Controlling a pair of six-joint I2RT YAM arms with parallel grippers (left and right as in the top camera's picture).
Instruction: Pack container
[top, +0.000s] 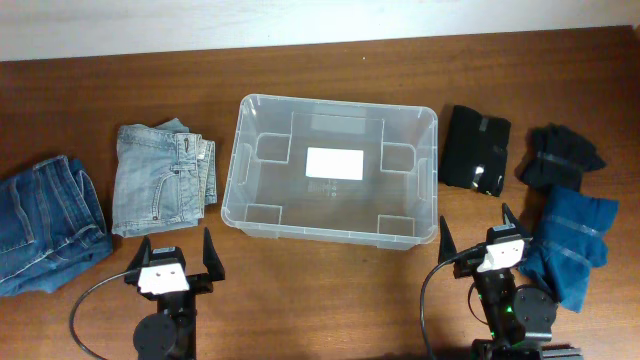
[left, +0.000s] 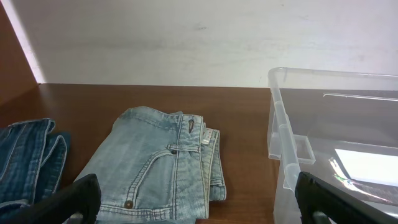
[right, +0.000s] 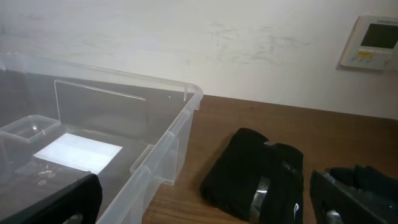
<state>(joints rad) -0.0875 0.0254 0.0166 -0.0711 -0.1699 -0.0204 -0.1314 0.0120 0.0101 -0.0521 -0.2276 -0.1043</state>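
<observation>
The clear plastic container (top: 330, 170) stands empty mid-table, white label on its base; it also shows in the left wrist view (left: 286, 137) and the right wrist view (right: 174, 134). Folded light-blue jeans (top: 160, 180) (left: 155, 162) lie left of it, dark-blue jeans (top: 45, 220) (left: 28, 158) farther left. A folded black garment (top: 477, 148) (right: 258, 174), a dark garment (top: 560, 155) and a folded blue garment (top: 572, 240) lie to the right. My left gripper (top: 173, 255) (left: 199, 199) is open and empty near the front edge. My right gripper (top: 478, 235) (right: 205, 199) is open and empty by the container's front right corner.
A white wall runs behind the table's far edge, with a wall control panel (right: 373, 42) at the right. Bare wood lies between the grippers in front of the container.
</observation>
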